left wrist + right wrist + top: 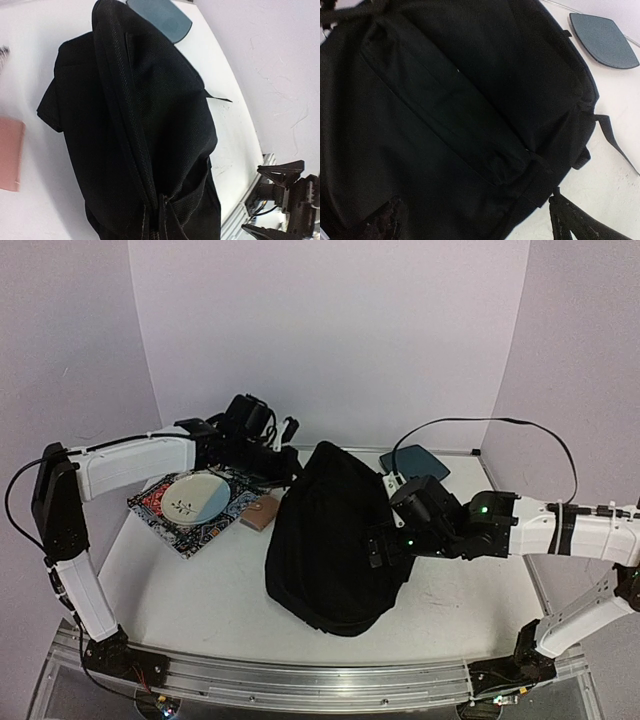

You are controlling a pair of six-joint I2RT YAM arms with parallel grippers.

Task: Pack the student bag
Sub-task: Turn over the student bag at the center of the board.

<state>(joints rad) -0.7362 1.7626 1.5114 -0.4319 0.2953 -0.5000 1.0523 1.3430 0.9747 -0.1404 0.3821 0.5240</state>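
Pinching the seam of the large floppy black fabric backpack [330,540] in the closed left gripper [278,462], seemingly propping it up. Holding the right gripper [378,548] spread, empty, alongside.

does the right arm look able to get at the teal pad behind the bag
Probably yes: the teal pad lies uncovered on the table beside the student bag, and the right arm is close by with its jaws open.

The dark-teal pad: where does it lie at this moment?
In the top view the dark-teal pad lies flat toward the far right corner of the table, just behind the student bag.
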